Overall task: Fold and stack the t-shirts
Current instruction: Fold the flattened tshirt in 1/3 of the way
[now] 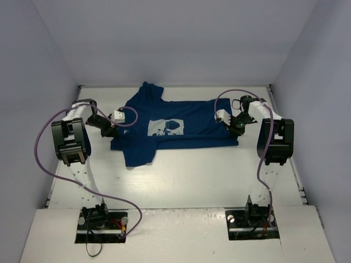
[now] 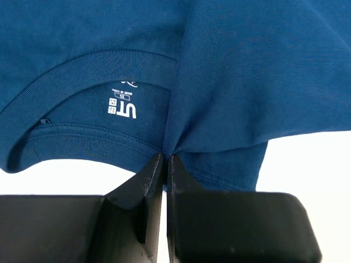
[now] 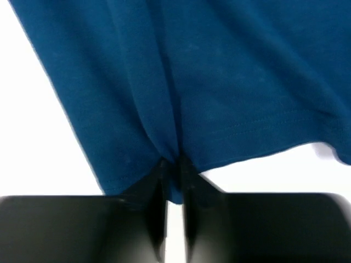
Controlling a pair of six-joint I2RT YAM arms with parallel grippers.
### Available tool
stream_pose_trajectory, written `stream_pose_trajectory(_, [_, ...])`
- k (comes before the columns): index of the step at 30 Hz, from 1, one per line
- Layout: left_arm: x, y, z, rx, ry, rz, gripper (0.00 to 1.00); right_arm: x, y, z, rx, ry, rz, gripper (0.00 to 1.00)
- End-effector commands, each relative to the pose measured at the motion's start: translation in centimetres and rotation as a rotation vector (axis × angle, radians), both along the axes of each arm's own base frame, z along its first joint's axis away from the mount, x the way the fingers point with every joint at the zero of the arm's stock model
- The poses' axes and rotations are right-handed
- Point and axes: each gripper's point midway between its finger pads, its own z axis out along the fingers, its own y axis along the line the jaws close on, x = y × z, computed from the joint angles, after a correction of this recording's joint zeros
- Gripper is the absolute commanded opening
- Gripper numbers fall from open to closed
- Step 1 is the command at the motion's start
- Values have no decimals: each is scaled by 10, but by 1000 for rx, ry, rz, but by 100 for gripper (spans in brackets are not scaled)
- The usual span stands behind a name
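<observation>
A navy blue t-shirt (image 1: 181, 118) lies on the white table, its pale square print (image 1: 166, 127) facing up, one sleeve pointing back and one forward. My left gripper (image 1: 113, 130) is shut on the shirt's left edge; in the left wrist view the jaws (image 2: 166, 159) pinch the cloth beside the collar and its white label (image 2: 123, 108). My right gripper (image 1: 230, 127) is shut on the shirt's right edge; in the right wrist view it (image 3: 171, 163) pinches a bunched fold of the hem (image 3: 247, 129).
White table surface (image 1: 186, 175) lies in front of the shirt. Grey walls close in the table at the back and both sides. Purple cables loop over both arms.
</observation>
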Motion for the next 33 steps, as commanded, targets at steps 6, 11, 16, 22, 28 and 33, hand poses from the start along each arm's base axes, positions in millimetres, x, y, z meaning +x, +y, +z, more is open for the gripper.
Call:
stream_pose_trajectory(6, [7,0,54,3,-29,107,56,19,3,35,25,-50,-121,52])
stream_pose_trajectory(11, [-10,-5,115,3,-142,149,61,1,7,102,21,-201,-90,55])
stream_pose_trajectory(16, [-50,-13,140,4,-174,180,70,-29,31,141,41,-290,-46,48])
stream_pose_trajectory(22, [-102,-30,116,98,-214,15,70,-63,124,146,173,-321,165,25])
stream_pose_trajectory(28, [-136,-57,95,49,-344,-255,66,-91,216,127,264,-420,427,48])
stream_pose_trajectory(33, [-146,-67,81,-31,-403,-356,65,-102,284,110,394,-498,621,51])
